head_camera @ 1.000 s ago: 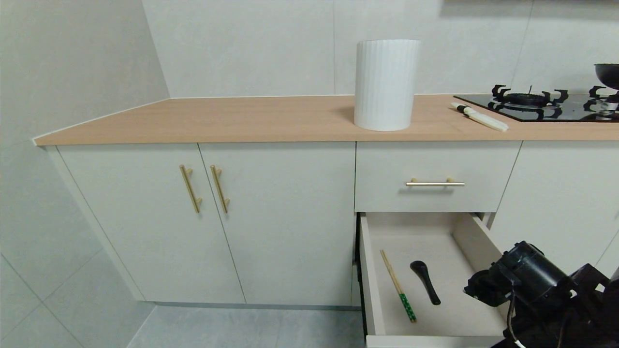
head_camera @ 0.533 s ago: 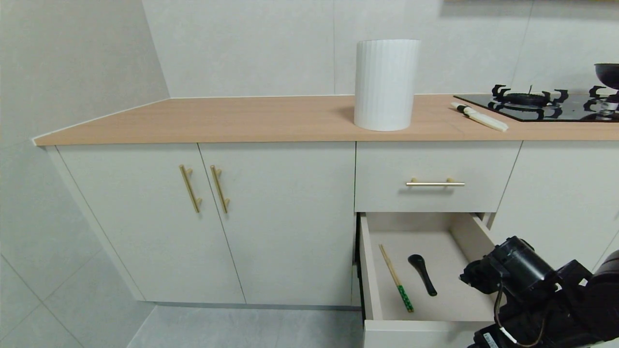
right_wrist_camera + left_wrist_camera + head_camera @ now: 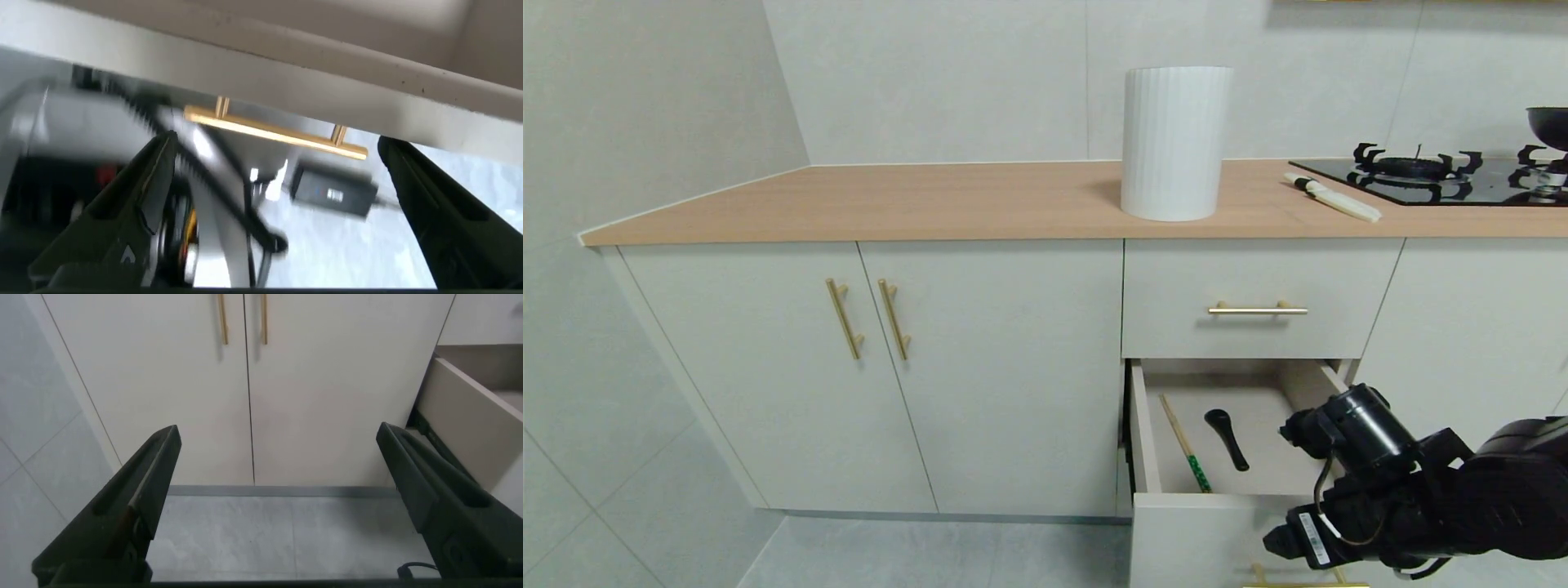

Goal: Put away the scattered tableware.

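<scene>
The lower drawer (image 3: 1147,445) stands partly open. Inside lie a pair of chopsticks with green ends (image 3: 1184,445) and a black spoon (image 3: 1227,438). My right arm (image 3: 1388,498) is low against the drawer's white front panel (image 3: 1192,539). In the right wrist view my right gripper (image 3: 278,204) is open, its fingers wide apart. It faces the drawer front and its gold handle (image 3: 274,131) with nothing held. My left gripper (image 3: 278,506) is open and empty, facing the cabinet doors (image 3: 327,376) above the grey floor.
On the wooden counter (image 3: 931,200) stand a white ribbed cylinder (image 3: 1174,143) and a pale knife-like utensil (image 3: 1331,197). A black gas hob (image 3: 1437,175) is at the right. The upper drawer (image 3: 1258,298) is shut. Two cabinet doors with gold handles (image 3: 870,318) are to the left.
The lower drawer has slid inward, so less of its inside shows. My right arm has moved forward with the drawer front.
</scene>
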You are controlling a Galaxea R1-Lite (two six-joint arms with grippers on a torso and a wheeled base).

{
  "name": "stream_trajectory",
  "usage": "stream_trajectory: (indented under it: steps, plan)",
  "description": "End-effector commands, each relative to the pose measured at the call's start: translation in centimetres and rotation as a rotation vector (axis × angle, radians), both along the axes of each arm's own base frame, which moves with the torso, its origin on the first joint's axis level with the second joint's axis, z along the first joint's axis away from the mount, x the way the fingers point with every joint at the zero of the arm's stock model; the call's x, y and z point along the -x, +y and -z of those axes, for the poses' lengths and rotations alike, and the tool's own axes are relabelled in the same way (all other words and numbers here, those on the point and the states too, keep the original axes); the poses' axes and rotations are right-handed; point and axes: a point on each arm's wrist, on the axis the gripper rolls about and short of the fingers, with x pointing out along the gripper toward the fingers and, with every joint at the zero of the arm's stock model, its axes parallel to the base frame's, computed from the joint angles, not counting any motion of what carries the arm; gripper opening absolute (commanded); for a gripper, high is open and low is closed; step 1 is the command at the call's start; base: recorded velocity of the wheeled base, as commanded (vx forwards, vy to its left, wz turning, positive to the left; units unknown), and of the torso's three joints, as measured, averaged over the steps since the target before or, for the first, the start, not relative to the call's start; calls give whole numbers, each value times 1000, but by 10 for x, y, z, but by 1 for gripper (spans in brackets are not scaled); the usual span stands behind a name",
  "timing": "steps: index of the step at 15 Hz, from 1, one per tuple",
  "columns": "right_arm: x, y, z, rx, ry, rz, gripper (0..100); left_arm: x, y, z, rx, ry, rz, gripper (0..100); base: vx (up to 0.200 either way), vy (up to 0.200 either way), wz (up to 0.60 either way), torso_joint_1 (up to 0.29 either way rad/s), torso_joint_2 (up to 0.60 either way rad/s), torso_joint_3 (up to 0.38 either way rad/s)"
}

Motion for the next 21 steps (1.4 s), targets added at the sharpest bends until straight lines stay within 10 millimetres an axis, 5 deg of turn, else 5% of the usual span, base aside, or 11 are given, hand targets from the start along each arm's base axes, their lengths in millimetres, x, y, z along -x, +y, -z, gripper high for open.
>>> stream_trajectory:
  steps: [1,12,21]
  plan:
    - [-21,-2,14,4,1,40,100,0,0,0,0,0,0,100,0,0,0,0,0,0]
    - [-125,1,15,-48,-156,127,100,0,0,0,0,0,0,100,0,0,0,0,0,0]
    - [-174,-13,40,-72,-249,213,100,0,0,0,0,0,0,100,0,0,0,0,0,0]
